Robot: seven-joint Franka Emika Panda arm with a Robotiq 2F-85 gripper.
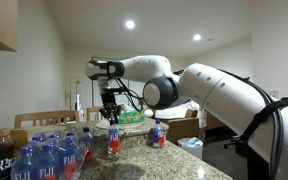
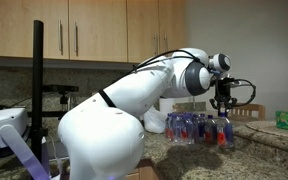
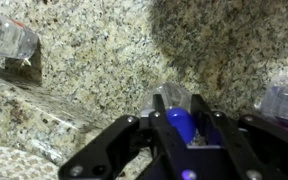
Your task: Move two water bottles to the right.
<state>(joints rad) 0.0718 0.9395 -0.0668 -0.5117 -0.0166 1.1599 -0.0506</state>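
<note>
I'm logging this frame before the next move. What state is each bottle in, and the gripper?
gripper: low over one bottle, jaws either side of its top; most likely gripping it.
water bottle under the gripper: upright just above the counter, capped.
second water bottle: upright, capped, standing free.
FIJI bottles: upright, clustered, nothing touching them.

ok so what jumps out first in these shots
The big white robot arm fills both exterior views, its gripper holding a small red-banded water bottle just above the granite counter. In the wrist view, that bottle's blue cap sits between the jaws. Blue-labelled bottles crowd the counter nearby.
</note>
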